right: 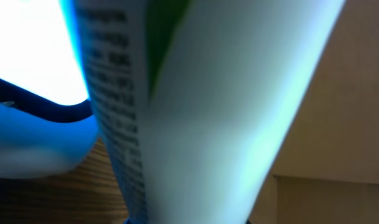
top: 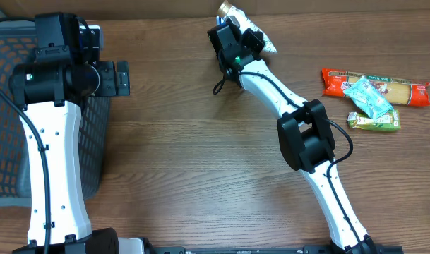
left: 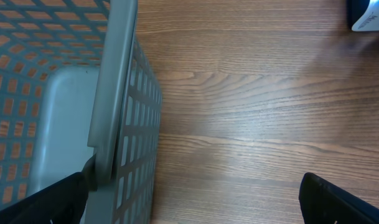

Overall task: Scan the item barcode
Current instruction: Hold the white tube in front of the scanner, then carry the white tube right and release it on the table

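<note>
My right gripper [top: 236, 34] is at the far middle of the table, shut on the item [top: 231, 10], a white packet with a gold end. In the right wrist view the packet [right: 208, 106] fills the frame, standing up from the jaws [right: 189, 219], with small dark print down its left edge. Right beside it on the left is a blue and white device with a bright lit face [right: 27, 93]. No barcode can be made out. My left gripper [top: 119, 77] hangs open over the right rim of the grey basket [top: 10, 141], holding nothing [left: 195, 208].
At the right lie an orange packet [top: 377, 83], a teal packet [top: 370, 97] across it and a green bar [top: 373, 121]. The basket's mesh wall [left: 136, 124] stands under the left gripper. A blue and white object [left: 368, 15] shows at the table's far side.
</note>
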Available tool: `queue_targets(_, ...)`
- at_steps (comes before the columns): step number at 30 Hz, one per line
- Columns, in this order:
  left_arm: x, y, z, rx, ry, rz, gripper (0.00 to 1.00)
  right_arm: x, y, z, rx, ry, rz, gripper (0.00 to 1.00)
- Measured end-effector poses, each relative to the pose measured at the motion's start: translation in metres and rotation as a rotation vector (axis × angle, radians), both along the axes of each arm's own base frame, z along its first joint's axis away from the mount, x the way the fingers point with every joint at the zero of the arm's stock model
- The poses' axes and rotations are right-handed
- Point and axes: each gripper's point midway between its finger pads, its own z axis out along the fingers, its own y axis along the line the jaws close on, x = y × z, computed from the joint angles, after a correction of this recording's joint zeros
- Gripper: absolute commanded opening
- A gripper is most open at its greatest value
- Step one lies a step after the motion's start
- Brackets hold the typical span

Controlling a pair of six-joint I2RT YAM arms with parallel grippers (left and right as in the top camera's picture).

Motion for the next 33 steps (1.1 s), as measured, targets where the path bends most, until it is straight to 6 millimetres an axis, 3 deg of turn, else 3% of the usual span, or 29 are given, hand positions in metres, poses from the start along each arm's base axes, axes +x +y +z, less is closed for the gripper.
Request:
queue_targets(18,0.0,0.0,0.0,0.0,0.0,0.0,1.0,-0.003,-0.005,0.003,-0.036,-0.003,-0.025,0.04)
queue_targets(26,0.0,0.0,0.0,0.0,0.0,0.0,0.99,-0.034,0.009,-0.022,0.023,0.201,0.049,0.04)
queue_targets(30,0.0,0.0,0.0,0.0,0.0,0.0,1.0,-0.063,0.021,0.012,0.182,0.269,0.068,0.04)
queue_targets(33,0.0,0.0,0.0,0.0,0.0,0.0,0.99,-0.09,0.026,0.065,0.35,0.278,0.071,0.04)
